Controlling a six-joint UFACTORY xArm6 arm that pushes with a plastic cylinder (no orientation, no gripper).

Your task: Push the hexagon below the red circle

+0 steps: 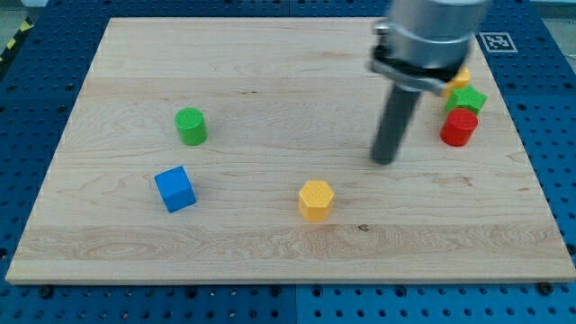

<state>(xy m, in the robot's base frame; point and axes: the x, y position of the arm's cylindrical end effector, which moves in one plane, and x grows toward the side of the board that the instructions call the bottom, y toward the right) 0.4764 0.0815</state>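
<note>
A yellow hexagon [316, 199] lies on the wooden board at the view's lower middle. A red circle [459, 127] stands near the view's right edge. My tip [385, 161] touches the board between them, up and to the right of the hexagon and to the left of the red circle, touching neither.
A green star [467, 99] sits just above the red circle, with a yellow block [461, 78] partly hidden behind the arm above it. A green cylinder [191, 125] and a blue cube [175, 189] stand at the view's left. The board's right edge [531, 162] runs close to the red circle.
</note>
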